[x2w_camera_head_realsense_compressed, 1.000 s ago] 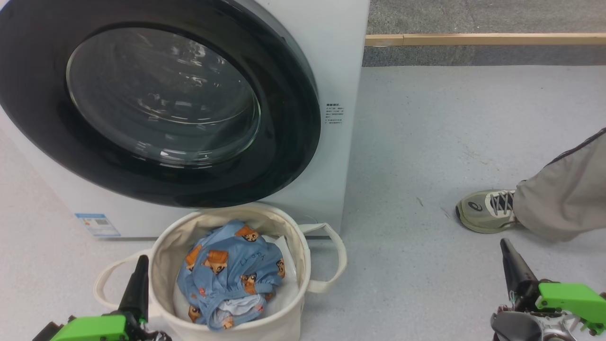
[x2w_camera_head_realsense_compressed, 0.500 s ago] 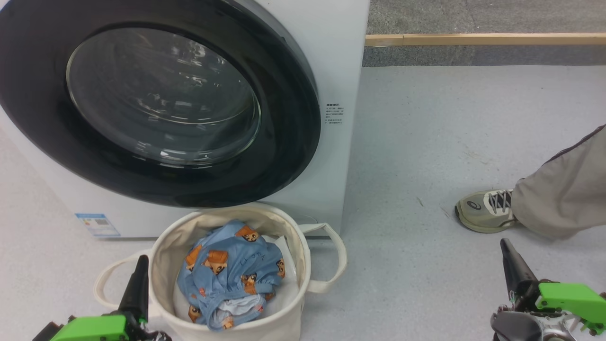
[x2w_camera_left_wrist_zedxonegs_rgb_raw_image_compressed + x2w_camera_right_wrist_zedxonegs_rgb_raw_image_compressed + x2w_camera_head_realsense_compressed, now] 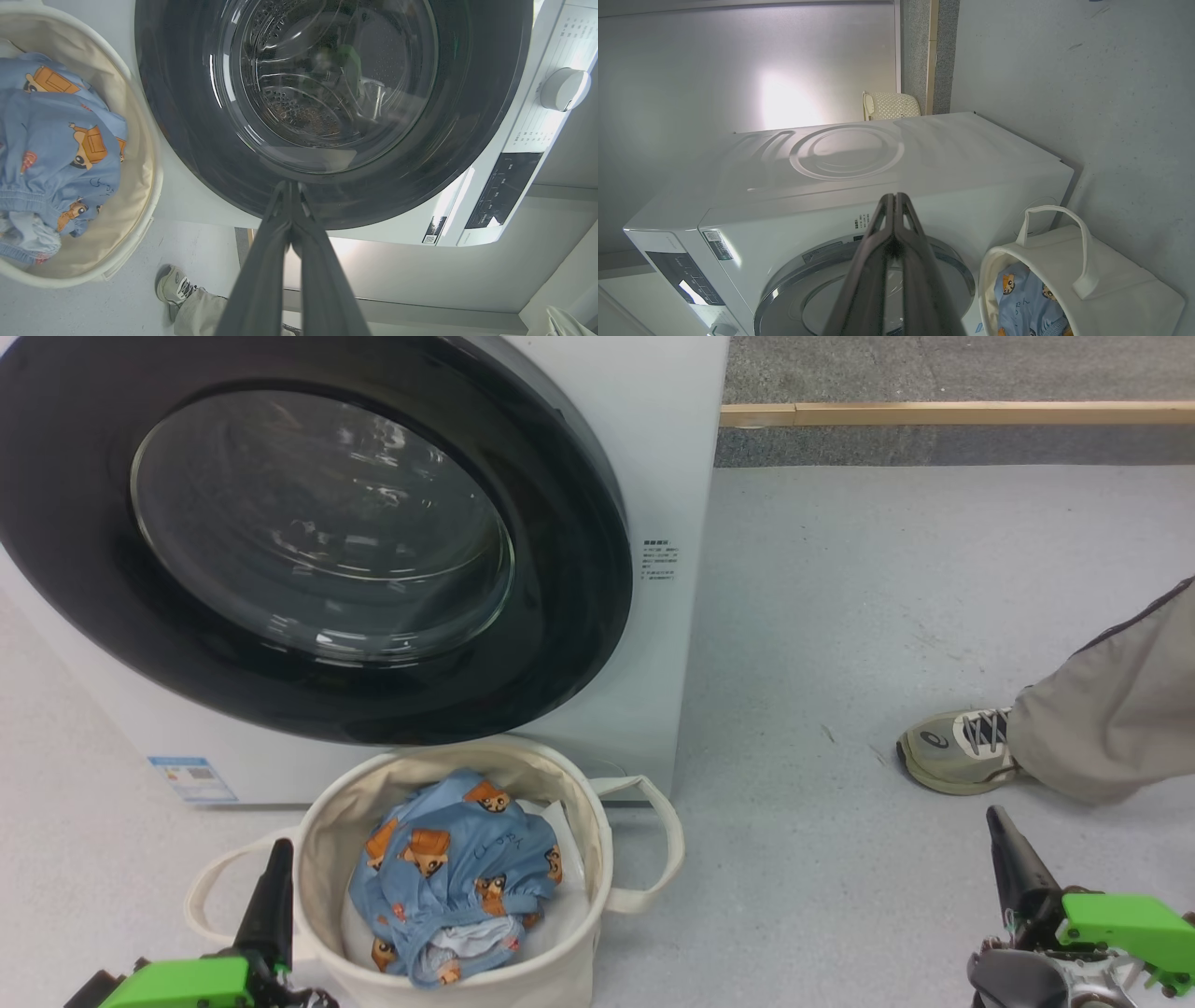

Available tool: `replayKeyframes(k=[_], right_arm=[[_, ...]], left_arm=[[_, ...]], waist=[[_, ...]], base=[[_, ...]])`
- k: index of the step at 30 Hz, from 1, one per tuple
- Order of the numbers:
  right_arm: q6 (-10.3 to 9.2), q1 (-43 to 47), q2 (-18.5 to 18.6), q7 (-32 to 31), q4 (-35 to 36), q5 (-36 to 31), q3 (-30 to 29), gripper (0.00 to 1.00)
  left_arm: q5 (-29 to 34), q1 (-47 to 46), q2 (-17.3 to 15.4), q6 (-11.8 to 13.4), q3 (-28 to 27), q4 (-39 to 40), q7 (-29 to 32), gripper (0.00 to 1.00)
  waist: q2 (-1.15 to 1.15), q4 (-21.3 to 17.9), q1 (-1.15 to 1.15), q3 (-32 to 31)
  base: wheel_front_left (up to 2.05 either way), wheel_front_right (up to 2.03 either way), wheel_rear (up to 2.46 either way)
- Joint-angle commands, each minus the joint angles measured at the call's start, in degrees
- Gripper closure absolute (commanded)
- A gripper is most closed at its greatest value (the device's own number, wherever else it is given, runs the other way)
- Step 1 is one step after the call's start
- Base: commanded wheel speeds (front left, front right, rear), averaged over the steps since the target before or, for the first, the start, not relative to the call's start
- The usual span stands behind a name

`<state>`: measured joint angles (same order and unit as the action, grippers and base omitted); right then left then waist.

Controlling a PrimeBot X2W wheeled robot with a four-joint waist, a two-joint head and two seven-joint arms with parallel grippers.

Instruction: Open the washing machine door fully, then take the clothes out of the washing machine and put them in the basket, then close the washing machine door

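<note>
- Seeing the clothes (image 3: 457, 877) bunched up inside the basket (image 3: 322, 821), just in front of the washing machine (image 3: 672, 476) and below the washing machine door (image 3: 308, 537).
- Finding the door flat against the washer front. Probably closed, with the job about done.
- Spotting the left gripper (image 3: 278, 854) low down, right beside the basket's strap, fingers pressed together with nothing between them.
- Spotting the right gripper (image 3: 997, 821) well off to the other side, fingers together too and holding nothing, near a person's shoe (image 3: 957, 751).
- Could hook the strap and tip the basket over, from swinging the left arm without lifting it first.
- Could bump the shoe, from pushing the right arm forward.
- Might pop open, from never clicking shut. Can't see the latch anywhere.
- Can't see the top and left edge of the door in the head view; cut off there.
- Hard to tell through the shiny glass about anything left in the drum (image 3: 299, 107). Looks empty.
</note>
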<state>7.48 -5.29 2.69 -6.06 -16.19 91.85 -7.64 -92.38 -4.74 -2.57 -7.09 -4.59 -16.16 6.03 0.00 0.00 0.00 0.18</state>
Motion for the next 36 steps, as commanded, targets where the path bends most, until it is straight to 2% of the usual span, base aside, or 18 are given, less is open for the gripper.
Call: replayKeyframes(k=[1,36], right_arm=[[0.01,-0.9,0.2,-0.4,2.2,0.3,1.1,1.0],[0.01,-0.9,0.2,-0.4,2.2,0.3,1.1,1.0]], left_arm=[[0.2,-1.4,-0.3,-0.4,-1.9,2.1,0.5,1.0],[0.2,-1.4,-0.3,-0.4,-1.9,2.1,0.5,1.0]], waist=[[0.0,0.0,0.0,0.0],[0.0,0.0,0.0,0.0]], base=[[0.0,0.0,0.0],[0.0,0.0,0.0]])
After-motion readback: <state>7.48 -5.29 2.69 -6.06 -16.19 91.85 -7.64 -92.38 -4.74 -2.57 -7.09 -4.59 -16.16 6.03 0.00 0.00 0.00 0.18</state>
